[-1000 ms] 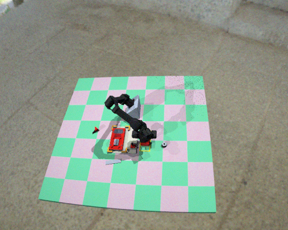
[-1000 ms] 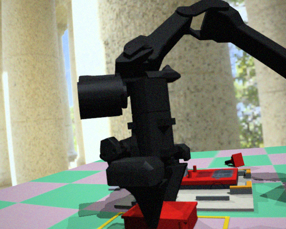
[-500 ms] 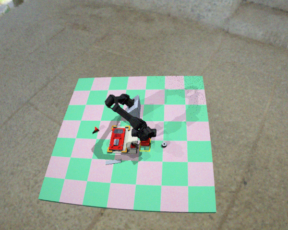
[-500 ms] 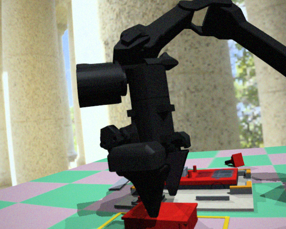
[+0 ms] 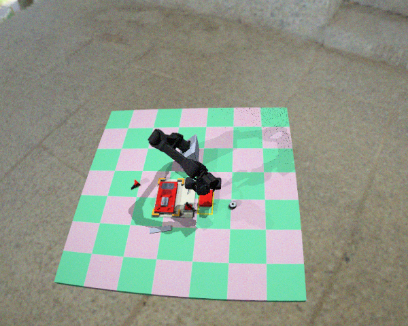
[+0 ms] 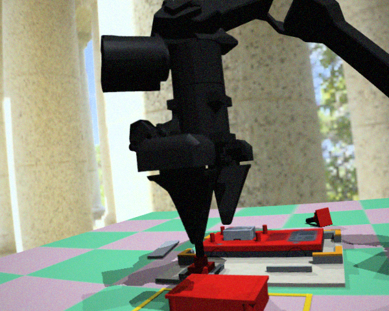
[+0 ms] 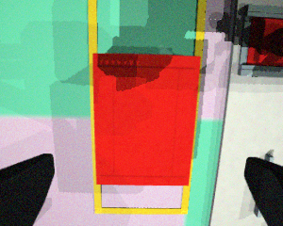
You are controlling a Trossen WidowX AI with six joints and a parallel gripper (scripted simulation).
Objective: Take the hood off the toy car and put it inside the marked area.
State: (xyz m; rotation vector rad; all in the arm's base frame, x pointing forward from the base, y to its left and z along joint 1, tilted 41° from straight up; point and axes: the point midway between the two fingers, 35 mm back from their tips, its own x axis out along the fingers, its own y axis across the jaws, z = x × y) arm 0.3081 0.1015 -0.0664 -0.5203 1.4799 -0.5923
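The red hood (image 5: 206, 200) (image 6: 221, 287) (image 7: 141, 127) lies off the car, inside the yellow outline of the marked area (image 5: 205, 214) (image 6: 290, 295) (image 7: 141, 211). In the wrist view its long sides lie close along, or over, the outline's side lines. The toy car (image 5: 168, 196) (image 6: 275, 243) stands on the pale board with its grey engine block uncovered. My gripper (image 5: 202, 191) (image 6: 212, 239) (image 7: 150, 166) is open and empty above the hood, its fingers wide apart on either side of it in the wrist view, not touching it.
The pale board (image 5: 183, 202) (image 6: 241, 271) (image 7: 255, 108) lies beside the outline and carries a small red part (image 5: 188, 206) (image 6: 201, 265) (image 7: 269, 44) in a grey holder. A wheel (image 5: 232, 204), a grey strip (image 5: 160, 229) (image 6: 163, 249) and a red-and-black piece (image 5: 136, 183) (image 6: 323, 217) lie around.
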